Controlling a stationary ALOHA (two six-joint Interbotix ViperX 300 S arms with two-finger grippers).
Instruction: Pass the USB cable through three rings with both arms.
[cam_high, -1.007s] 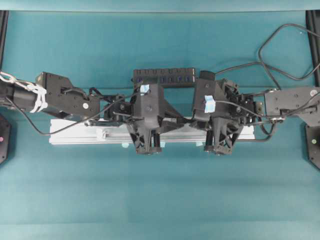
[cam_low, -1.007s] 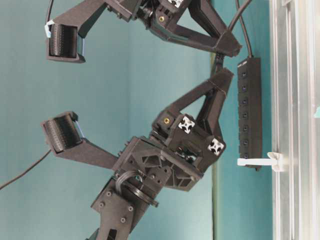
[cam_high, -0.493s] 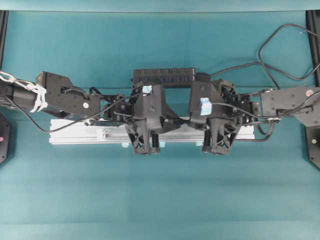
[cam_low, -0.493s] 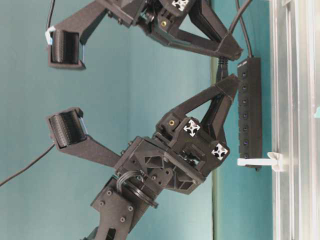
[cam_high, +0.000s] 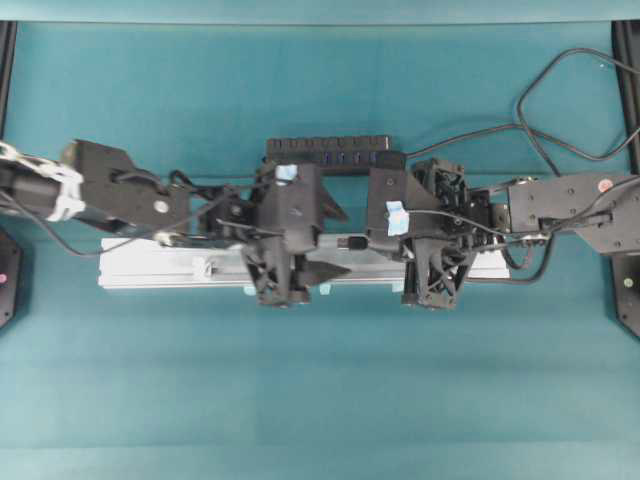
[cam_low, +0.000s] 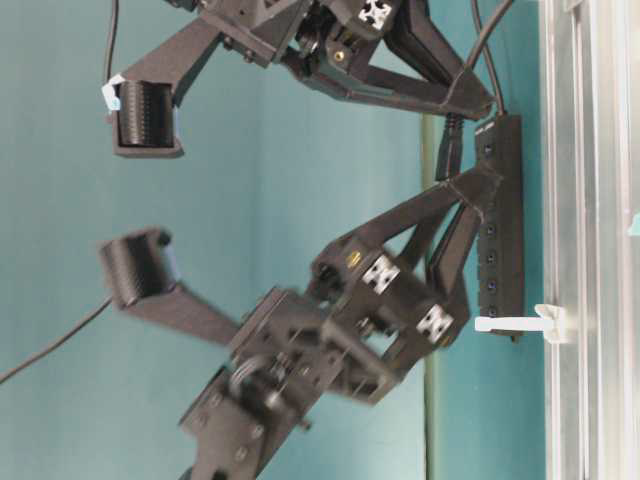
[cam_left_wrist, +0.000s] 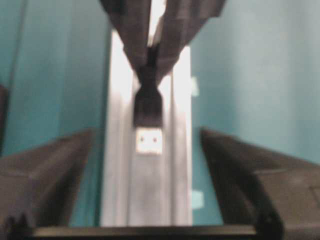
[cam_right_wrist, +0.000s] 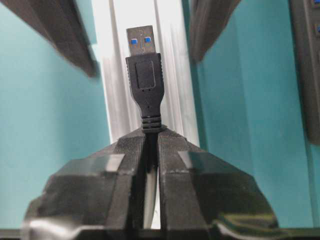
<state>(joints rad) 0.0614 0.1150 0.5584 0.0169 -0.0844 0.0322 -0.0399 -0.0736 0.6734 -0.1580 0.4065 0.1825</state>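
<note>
Above the silver rail (cam_high: 180, 268) at the middle of the teal table (cam_high: 320, 400), the right gripper (cam_right_wrist: 151, 142) clamps the USB cable (cam_right_wrist: 145, 80) just behind its plug, jaws pressed tight on the ribbed strain relief. The plug juts clear beyond the fingertips, its metal end with blue insert pointing toward the left gripper (cam_left_wrist: 150, 165), whose jaws stand wide apart on either side of the rail, touching nothing. From the left wrist camera the plug hangs between those spread fingers (cam_left_wrist: 45, 170), facing the lens, apart from both.

Overhead, the two arms meet over the rail's centre, the left arm (cam_high: 120, 195) reaching in from the left and the right arm (cam_high: 570, 205) from the right, with the plug (cam_high: 352, 242) visible in the gap between them. A black multi-port hub (cam_high: 328, 152) lies on the far side of the rail. From table level one whitish ring (cam_low: 515, 323) stands out from the rail's side, well apart from both grippers; the other rings cannot be made out.
</note>
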